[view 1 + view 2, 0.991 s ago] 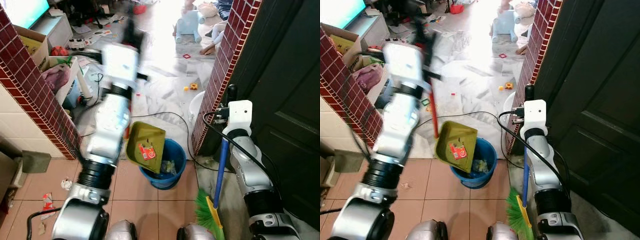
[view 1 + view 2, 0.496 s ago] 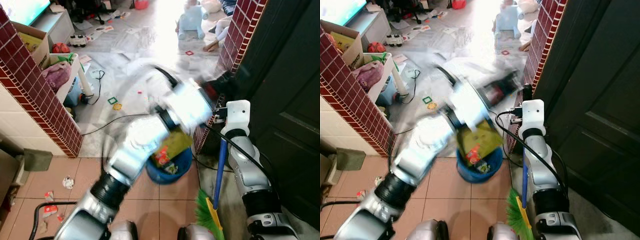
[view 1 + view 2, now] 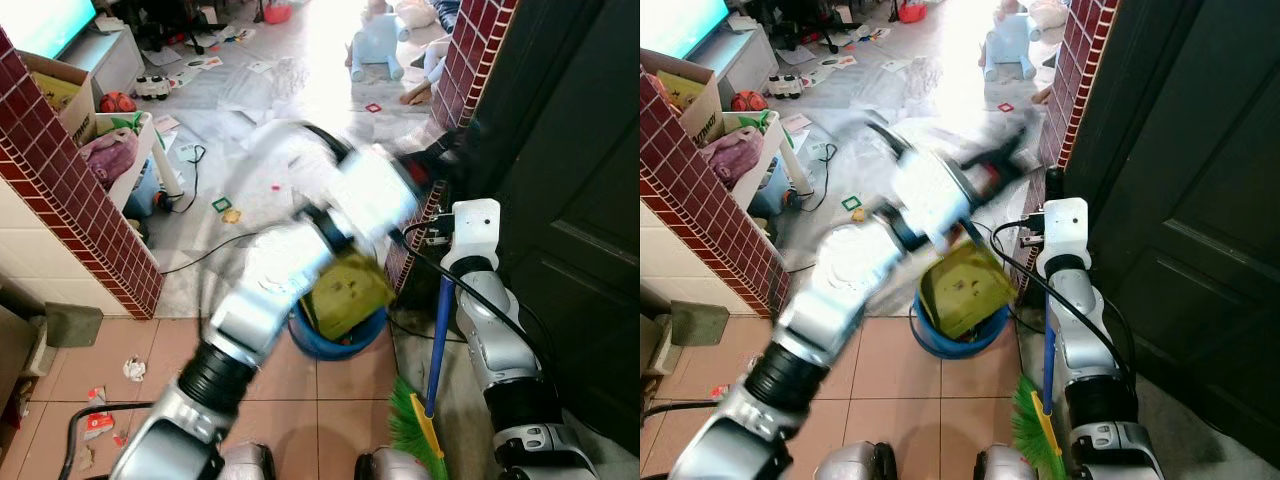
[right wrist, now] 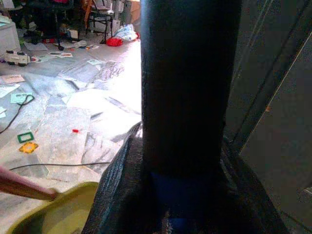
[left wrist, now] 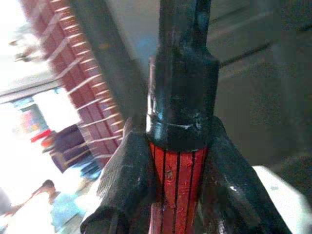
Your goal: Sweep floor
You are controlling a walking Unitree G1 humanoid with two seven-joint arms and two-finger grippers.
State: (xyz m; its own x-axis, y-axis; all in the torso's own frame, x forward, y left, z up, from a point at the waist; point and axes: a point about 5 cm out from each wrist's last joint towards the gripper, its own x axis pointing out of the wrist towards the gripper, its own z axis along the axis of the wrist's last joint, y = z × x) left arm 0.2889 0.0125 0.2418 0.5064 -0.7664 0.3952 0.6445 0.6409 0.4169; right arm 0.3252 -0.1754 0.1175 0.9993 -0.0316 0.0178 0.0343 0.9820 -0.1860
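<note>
Your dustpan [image 3: 345,293], olive green on a red-and-black handle, hangs tilted over the blue bucket [image 3: 340,338] in the left eye view, its tray just above the bucket's rim. The blurred left arm reaches across the doorway, carrying it toward the brick pillar [image 3: 455,120]. Beside the bucket, the broom [image 3: 430,390] stands upright on its blue handle, green bristles on the tiles near the robot's feet, close to the dark door [image 3: 580,220]. Scraps of litter [image 3: 98,424] lie on the tiled floor [image 3: 290,400] at its left edge, well apart from both tools. Beyond the pillars you have open, toy-strewn floor; the doorway itself is narrow.

From the right eye view, the right gripper [image 3: 1052,185] sits at the top of the broom handle beside the pillar.

Your left wrist view shows the left gripper [image 5: 175,161] closed around the dustpan's red, black-capped handle, both fingers [image 5: 129,170] pressed to it.

Through the right wrist view, the right gripper's fingers [image 4: 122,190] clamp the broom's dark handle, and the dustpan's green edge [image 4: 58,214] shows below.
</note>
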